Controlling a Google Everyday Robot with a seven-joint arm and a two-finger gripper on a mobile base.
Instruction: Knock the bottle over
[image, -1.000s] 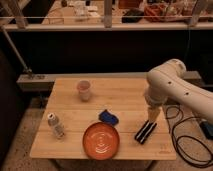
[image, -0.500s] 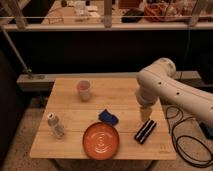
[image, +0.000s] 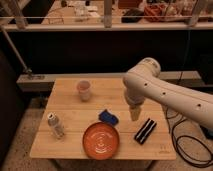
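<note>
— Bottle position first: where is it?
— The small clear plastic bottle (image: 55, 125) with the whitish cap stands upright near the front left corner of the light wooden table (image: 115, 86), with bare wood all round it.
— And the gripper?
— The gripper (image: 135, 113) hangs from the bulky white arm (image: 165, 95) over the right half of the table, pointing down, well apart from the bottle. Whether it is spread or pressed together, I cannot tell.
— What lies between them?
— A round orange plate (image: 101, 140) at the front middle, and a crumpled blue object (image: 109, 117) just behind the plate, left of the gripper.
— Anything else?
— A flat black oblong object (image: 145, 131) lies to the front right of the gripper, and a pale translucent open-topped cup (image: 83, 90) stands upright towards the back left, behind the bottle and apart from it.
</note>
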